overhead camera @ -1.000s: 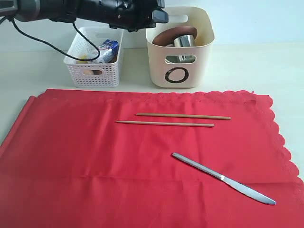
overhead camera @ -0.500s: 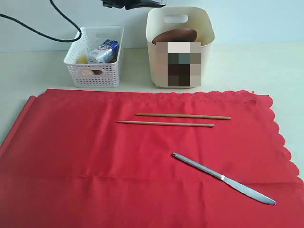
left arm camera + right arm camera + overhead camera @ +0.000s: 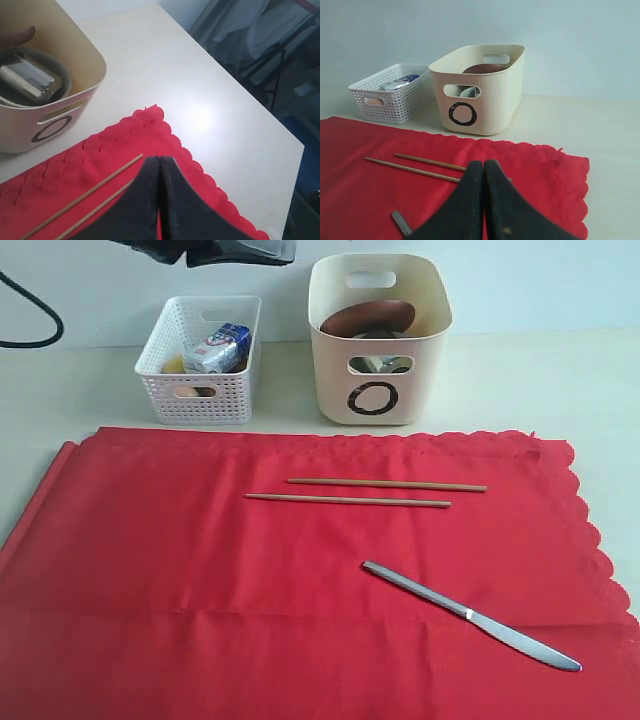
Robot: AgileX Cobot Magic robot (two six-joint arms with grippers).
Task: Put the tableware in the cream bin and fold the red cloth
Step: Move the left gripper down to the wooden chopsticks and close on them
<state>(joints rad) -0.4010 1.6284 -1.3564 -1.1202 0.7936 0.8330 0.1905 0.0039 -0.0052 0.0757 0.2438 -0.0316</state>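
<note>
1. The red cloth [image 3: 200, 580] lies spread flat on the table [image 3: 530, 380] and fills the lower two thirds of the exterior view. Its scalloped edge runs along the top and the right side.
2. Two wooden chopsticks [image 3: 386, 484] lie on the cloth near the centre of the frame. They are almost parallel, close but not touching, and the upper one sits further right.
3. The silver table knife [image 3: 470, 616] lies diagonally on the cloth at lower right. Its handle points toward the centre and its blade tip toward the lower right corner.
4. The cream bin [image 3: 335, 370] stands upright on bare table just above the cloth's top edge, right of centre, with its black "O" facing the camera.
5. Inside the bin, the round wooden plate [image 3: 365, 318] leans tilted. The left wrist view shows the shiny steel cup [image 3: 27, 80] resting within the pale bowl [image 3: 64, 82].
6. The white lattice basket [image 3: 200, 390] stands left of the bin with a gap between them. It holds a blue-white milk carton [image 3: 222, 345]; its other contents are too small to tell.
7. The dark left arm [image 3: 230, 250] shows at the top edge, above the basket. In its wrist view the left jaws are pressed together, high above the cloth.
8. The right jaws are out of the exterior view. In their wrist view they are pressed together, well above the table.
</note>
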